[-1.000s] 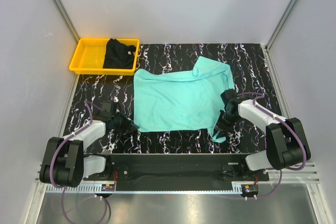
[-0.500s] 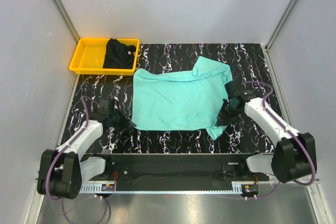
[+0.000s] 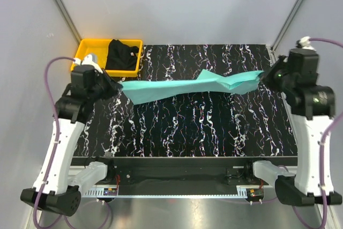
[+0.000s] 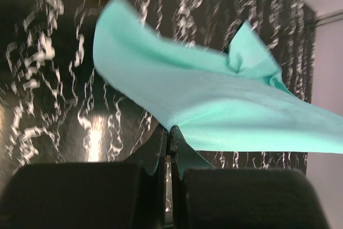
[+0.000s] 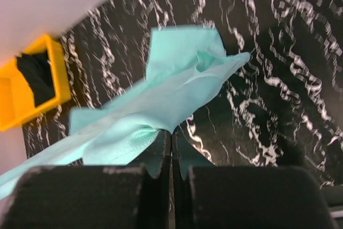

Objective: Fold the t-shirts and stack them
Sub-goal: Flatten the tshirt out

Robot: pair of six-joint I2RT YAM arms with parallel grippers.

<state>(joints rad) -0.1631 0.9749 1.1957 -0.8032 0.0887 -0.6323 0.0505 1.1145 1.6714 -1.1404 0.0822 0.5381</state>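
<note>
The turquoise t-shirt hangs stretched in the air between both raised arms, above the marbled table. My left gripper is shut on its left corner, near the tray. My right gripper is shut on its right corner, at the table's right side. In the left wrist view the turquoise t-shirt spreads out from my left gripper. In the right wrist view the turquoise t-shirt bunches at my right gripper. The black t-shirt lies crumpled in the tray.
A yellow tray stands at the back left corner of the black marbled table; the yellow tray also shows in the right wrist view. Grey walls close in the left, right and back sides.
Both arms have risen from low over the table to high up and wide apart, lifting the turquoise t-shirt off the table and pulling it taut. The right gripper closed on the cloth.
</note>
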